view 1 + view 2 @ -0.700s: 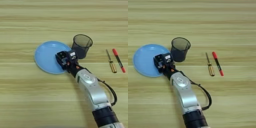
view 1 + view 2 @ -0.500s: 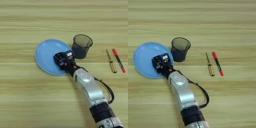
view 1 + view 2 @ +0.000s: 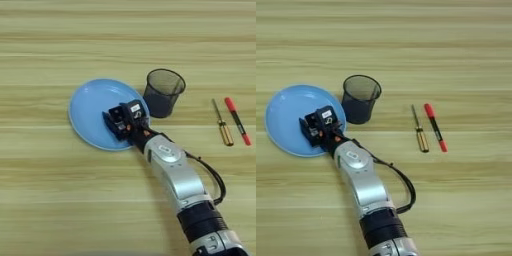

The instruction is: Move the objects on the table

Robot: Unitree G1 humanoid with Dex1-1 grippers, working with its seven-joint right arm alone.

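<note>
Pincer (image 3: 122,120): over the blue plate (image 3: 90,107), has slid a bit further in; can't tell if it's holding anything.
Screwdriver (image 3: 222,126): untouched on desk (image 3: 50,200).

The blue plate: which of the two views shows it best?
The left eye view: the whole blue plate sits well inside the picture. In the right eye view its left rim nearly touches the edge. The gripper covers its right part in both.

Bright, even light; soft shadows
</note>
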